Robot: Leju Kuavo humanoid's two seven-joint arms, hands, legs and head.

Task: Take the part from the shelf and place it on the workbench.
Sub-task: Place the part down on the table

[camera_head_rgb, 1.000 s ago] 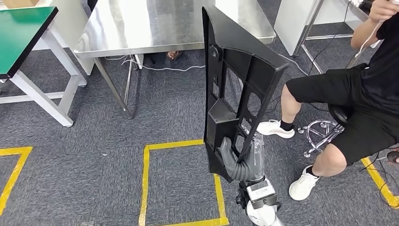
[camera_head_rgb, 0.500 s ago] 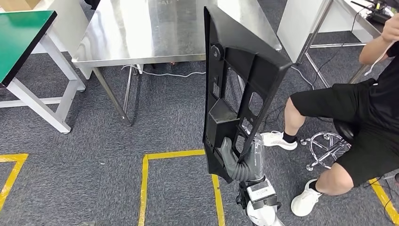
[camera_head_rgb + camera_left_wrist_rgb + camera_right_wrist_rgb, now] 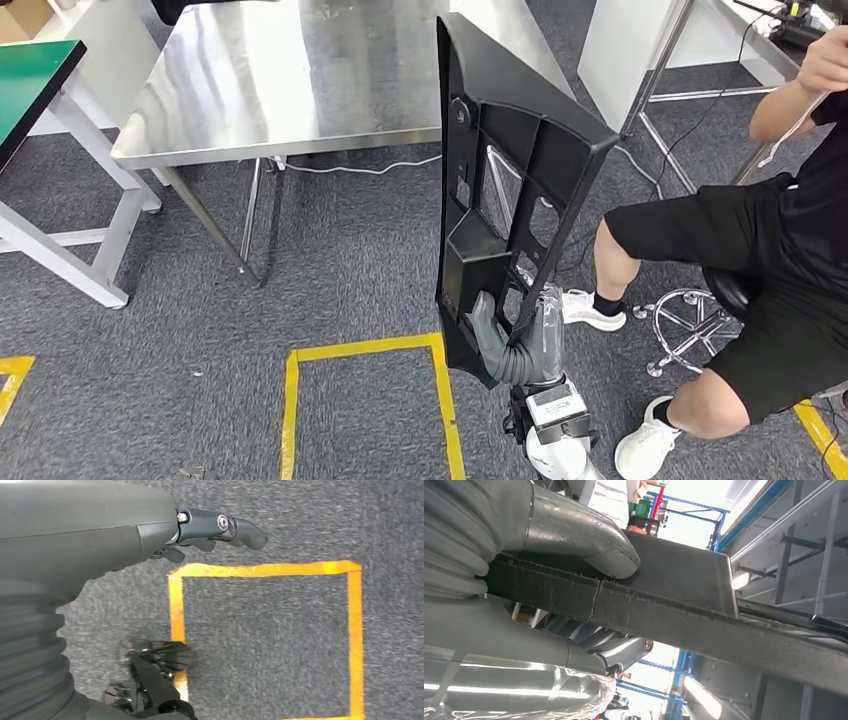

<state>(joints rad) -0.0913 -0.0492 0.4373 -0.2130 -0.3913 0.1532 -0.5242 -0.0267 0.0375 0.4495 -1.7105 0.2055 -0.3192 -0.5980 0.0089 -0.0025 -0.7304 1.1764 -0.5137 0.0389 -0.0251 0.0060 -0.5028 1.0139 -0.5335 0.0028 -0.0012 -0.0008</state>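
A large black plastic part (image 3: 505,180) with cut-out windows stands upright in front of me in the head view. My right hand (image 3: 510,345) grips its lower end, thumb inside a recess. In the right wrist view the grey thumb (image 3: 589,540) presses on the part's dark edge (image 3: 684,615). The steel workbench (image 3: 280,80) lies ahead and to the left of the part. My left hand (image 3: 200,532) hangs over the carpet with its fingers extended and nothing in it.
A seated person (image 3: 760,240) in black shorts is close on the right, legs and white shoes near my arm, beside a chrome stool base (image 3: 690,325). A green-topped table (image 3: 30,80) stands far left. Yellow tape (image 3: 370,350) marks a square on the grey carpet.
The whole scene has slid down and left in the head view: the camera has moved closer to the workbench. The part stays held upright in my right hand.
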